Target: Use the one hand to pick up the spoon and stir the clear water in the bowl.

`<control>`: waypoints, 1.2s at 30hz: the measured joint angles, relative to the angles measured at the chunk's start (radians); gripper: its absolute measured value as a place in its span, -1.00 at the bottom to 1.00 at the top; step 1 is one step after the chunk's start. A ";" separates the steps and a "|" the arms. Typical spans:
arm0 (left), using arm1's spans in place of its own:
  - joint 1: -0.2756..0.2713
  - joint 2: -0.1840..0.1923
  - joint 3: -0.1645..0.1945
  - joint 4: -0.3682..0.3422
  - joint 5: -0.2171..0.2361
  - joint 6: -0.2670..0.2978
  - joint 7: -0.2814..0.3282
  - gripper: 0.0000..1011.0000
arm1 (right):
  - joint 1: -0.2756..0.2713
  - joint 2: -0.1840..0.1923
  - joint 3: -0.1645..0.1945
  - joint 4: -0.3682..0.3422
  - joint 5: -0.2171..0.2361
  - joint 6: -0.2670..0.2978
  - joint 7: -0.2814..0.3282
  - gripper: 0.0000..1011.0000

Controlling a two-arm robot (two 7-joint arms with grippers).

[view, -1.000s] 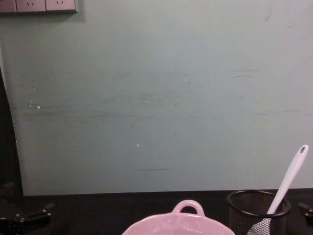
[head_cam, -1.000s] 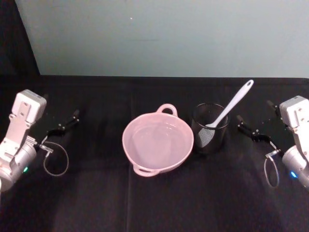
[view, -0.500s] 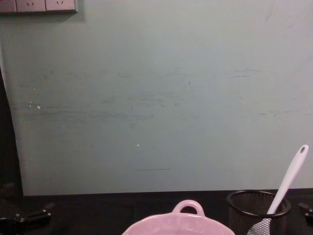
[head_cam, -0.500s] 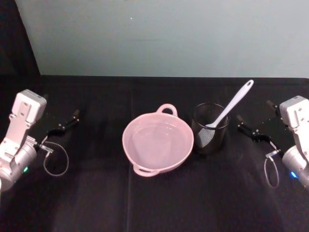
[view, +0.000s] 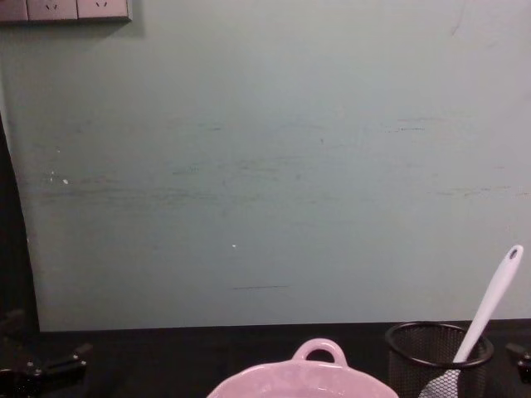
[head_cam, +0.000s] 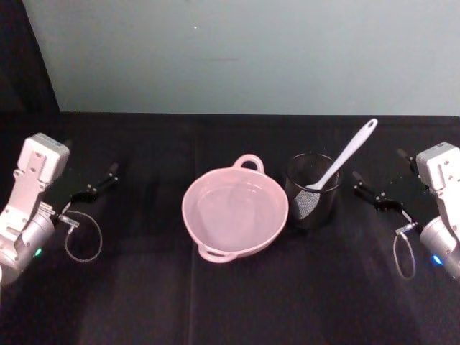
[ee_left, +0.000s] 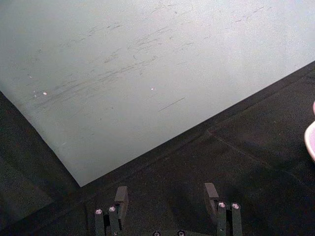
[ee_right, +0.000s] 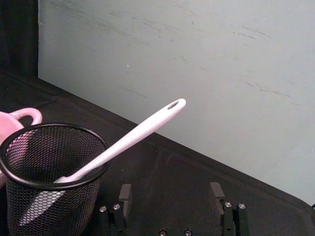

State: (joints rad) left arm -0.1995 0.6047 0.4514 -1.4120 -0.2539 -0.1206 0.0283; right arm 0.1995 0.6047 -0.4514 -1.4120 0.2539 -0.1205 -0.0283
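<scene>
Right gripper (ee_right: 170,199) sits right of the bowl (head_cam: 188,215), fingers wide apart, empty. Left gripper (ee_left: 167,199) is parked left of bowl, likewise spread and empty.

Spoon (head_cam: 345,157): white plastic, slim handle with end hole. Blade is down in mesh cup (head_cam: 311,208) just right of bowl, handle leaning away.

Likely light, stiff, slick; take mid-handle, above cup rim.
</scene>
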 joint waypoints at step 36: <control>0.000 0.000 0.000 0.000 0.000 0.000 0.000 1.00 | -0.088 -0.144 0.225 -0.065 0.551 -0.008 0.282 0.98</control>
State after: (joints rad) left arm -0.1995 0.6047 0.4514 -1.4120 -0.2539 -0.1205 0.0283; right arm 0.1117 0.4611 -0.2268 -1.4770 0.8047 -0.1285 0.2541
